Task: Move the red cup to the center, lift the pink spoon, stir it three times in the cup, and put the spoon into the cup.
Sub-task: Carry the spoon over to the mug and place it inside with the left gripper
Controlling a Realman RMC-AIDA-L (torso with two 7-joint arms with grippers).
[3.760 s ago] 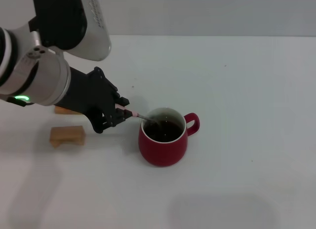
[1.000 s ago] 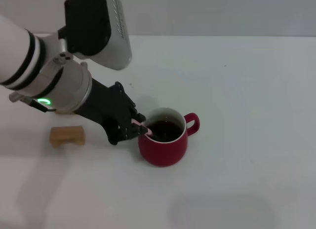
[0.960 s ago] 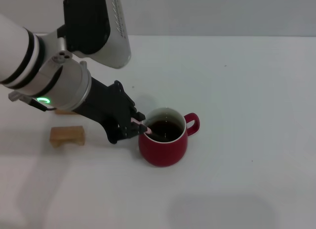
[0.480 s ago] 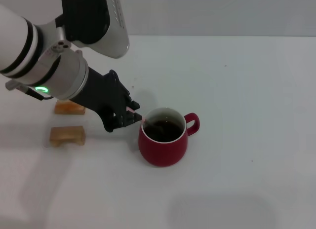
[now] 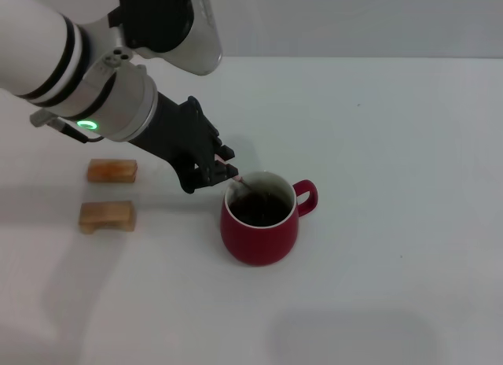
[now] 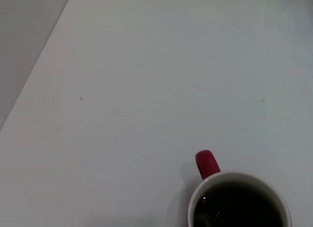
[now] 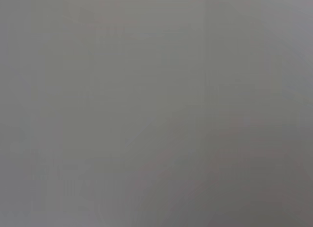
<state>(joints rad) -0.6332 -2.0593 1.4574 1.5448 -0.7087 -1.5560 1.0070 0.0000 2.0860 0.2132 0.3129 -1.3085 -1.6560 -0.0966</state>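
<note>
Head view, left gripper [image 5: 226, 170] clamping pink spoon [image 5: 238, 178], dipped in red cup [image 5: 260, 220].

My work surface is a plain white table [image 5: 409, 184], matte and flat. Three items rest directly on it. The red cup [image 5: 259, 231] stands upright near the middle, handle pointing to my right, dark liquid inside; in my left wrist view the same cup [image 6: 208, 164] sits at the frame edge. Two small wooden blocks lie to my left of the cup, well apart from it: one block [image 5: 111, 171] farther from me, the other block [image 5: 107, 216] nearer.
</note>
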